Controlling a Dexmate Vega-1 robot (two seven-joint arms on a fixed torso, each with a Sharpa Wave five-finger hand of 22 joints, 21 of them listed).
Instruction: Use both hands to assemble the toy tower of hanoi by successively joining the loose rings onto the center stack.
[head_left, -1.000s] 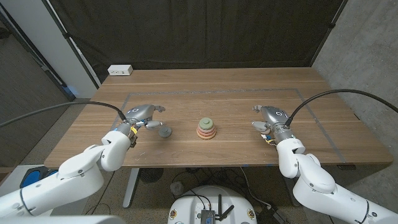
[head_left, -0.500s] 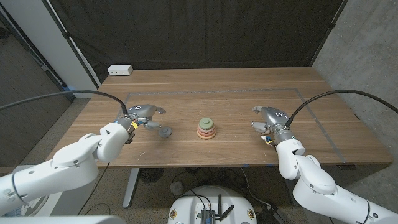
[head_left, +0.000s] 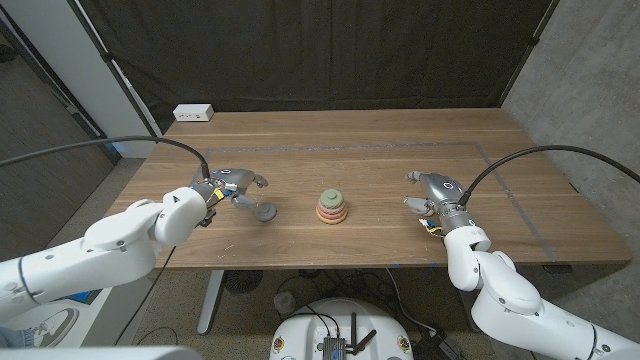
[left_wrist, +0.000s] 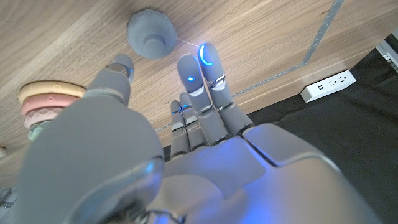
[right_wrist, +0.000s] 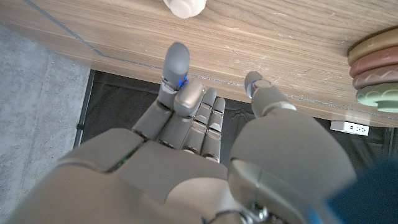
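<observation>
white power strip (head_left: 193, 113) at the counter's (head_left: 360, 140) far left edge, pastel ring stack (head_left: 333, 206) at centre, grey ring (head_left: 265, 211) just beside the left robot hand (head_left: 232, 186), fingers spread, empty; right robot hand (head_left: 432, 190) likewise empty, fingers apart.

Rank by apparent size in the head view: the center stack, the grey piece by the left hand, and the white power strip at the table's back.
1. Center stack, clearly largest.
2. White power strip, though it sits farther from the camera.
3. Grey piece, clearly smaller than the strip.
</observation>
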